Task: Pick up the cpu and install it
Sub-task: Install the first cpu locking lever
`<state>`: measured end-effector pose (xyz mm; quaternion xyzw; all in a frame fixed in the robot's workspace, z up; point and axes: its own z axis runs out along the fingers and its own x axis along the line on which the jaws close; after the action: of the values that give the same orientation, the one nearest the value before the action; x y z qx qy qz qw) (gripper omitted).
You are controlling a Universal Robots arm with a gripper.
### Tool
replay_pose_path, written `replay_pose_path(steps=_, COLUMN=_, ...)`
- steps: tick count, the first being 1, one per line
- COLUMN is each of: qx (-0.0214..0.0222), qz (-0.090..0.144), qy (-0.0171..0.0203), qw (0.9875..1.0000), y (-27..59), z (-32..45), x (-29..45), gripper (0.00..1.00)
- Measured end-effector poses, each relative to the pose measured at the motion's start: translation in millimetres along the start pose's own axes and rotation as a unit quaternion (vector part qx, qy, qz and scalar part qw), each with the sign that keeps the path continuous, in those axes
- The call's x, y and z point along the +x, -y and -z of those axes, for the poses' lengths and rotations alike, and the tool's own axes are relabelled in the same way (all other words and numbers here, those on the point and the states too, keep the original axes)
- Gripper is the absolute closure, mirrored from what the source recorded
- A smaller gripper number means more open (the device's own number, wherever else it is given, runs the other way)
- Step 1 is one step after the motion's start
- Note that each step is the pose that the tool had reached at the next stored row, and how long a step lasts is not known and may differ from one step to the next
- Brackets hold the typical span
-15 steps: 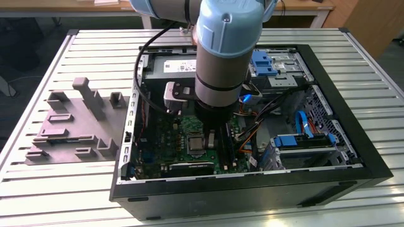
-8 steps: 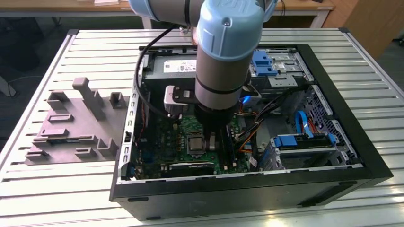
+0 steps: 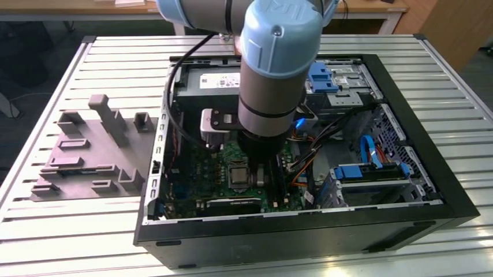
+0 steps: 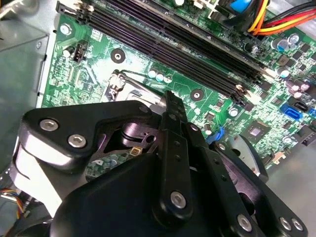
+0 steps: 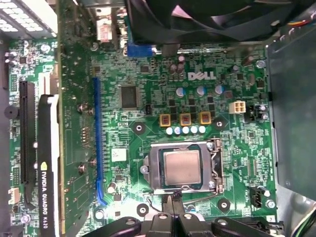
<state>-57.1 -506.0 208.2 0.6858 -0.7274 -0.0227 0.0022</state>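
The cpu [image 5: 181,168], a small square chip with a pale silver top, lies flat in the metal-framed socket [image 5: 214,163] of the green board [image 5: 148,89]. In the first wrist view my gripper [image 5: 174,201] sits just beside the socket's edge, its two black fingers pressed together with nothing between them. In the second wrist view the fingertips [image 4: 173,101] point at the board close to the socket's lever wire [image 4: 133,81]. In the exterior view the gripper [image 3: 260,176] reaches down into the open computer case next to the socket [image 3: 237,175].
A grey moulded tray [image 3: 85,156] with upright posts lies on the slatted table at the exterior view's left. Inside the case are the power-supply box [image 3: 208,81], blue drive brackets [image 3: 366,171], cable bundles [image 3: 308,156], a graphics card [image 5: 47,163], a fan [image 5: 222,19] and memory slots [image 4: 173,44].
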Motion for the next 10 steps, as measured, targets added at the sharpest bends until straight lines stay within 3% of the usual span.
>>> replay_pose_path(steps=7, qx=0.0000, qz=0.002, qy=-0.0005, qw=1.0000, y=0.2, z=-2.7, x=1.9, gripper=0.89)
replay_pose_path(steps=10, qx=0.0032, qz=0.005, qy=-0.0004, qw=1.0000, y=0.3, z=-4.9, x=2.0, gripper=0.89)
